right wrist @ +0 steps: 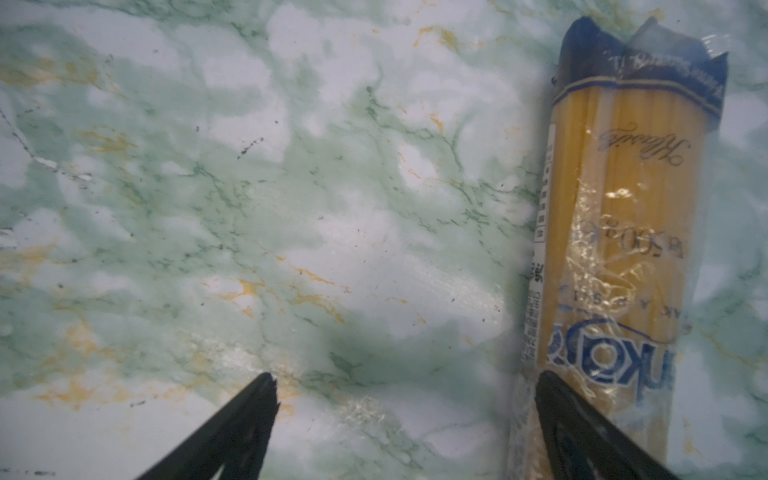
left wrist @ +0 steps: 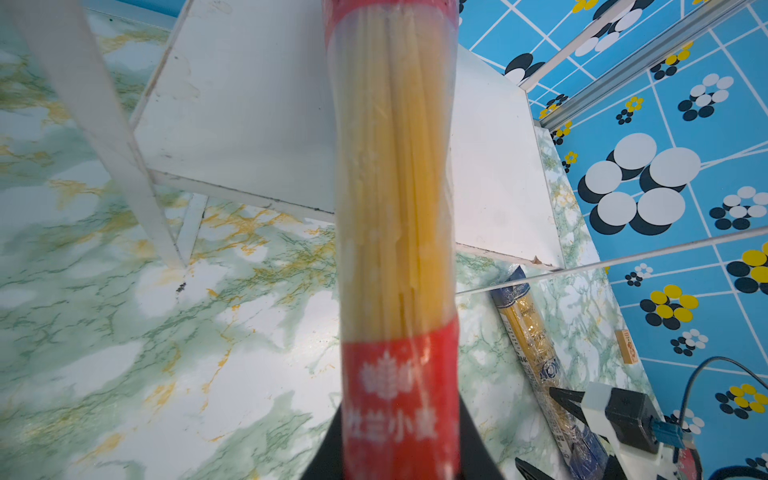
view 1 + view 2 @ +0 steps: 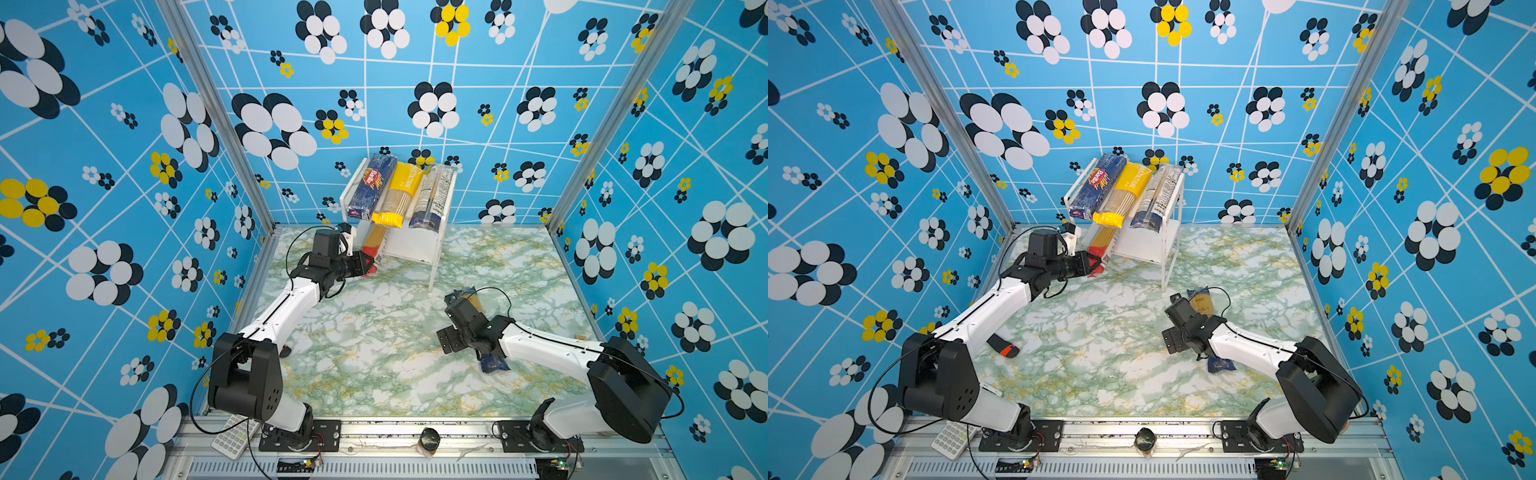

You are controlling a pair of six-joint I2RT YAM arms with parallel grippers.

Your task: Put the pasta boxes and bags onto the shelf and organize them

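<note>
Shelf (image 3: 411, 245) space is partly taken: a blue box (image 3: 371, 187), a yellow bag (image 3: 395, 199) and a white-labelled bag (image 3: 432, 197) are laid across the top board, overhanging its front edge. A red-ended bag (image 3: 372, 245) is gripped at one end by the closed left hand (image 3: 366, 266), its far end reaching over the lower board. Held so far back, it could sag, or be caught on the yellow bag's hanging end and the row above dislodged. A blue-labelled bag (image 1: 623, 228) is seen on the green-marbled tabletop (image 3: 374, 374), the right hand (image 1: 405, 380) spread wide with one finger (image 1: 582, 436) over it, nothing held. The scene is enclosed by blue flowered walls (image 3: 104, 166).
</note>
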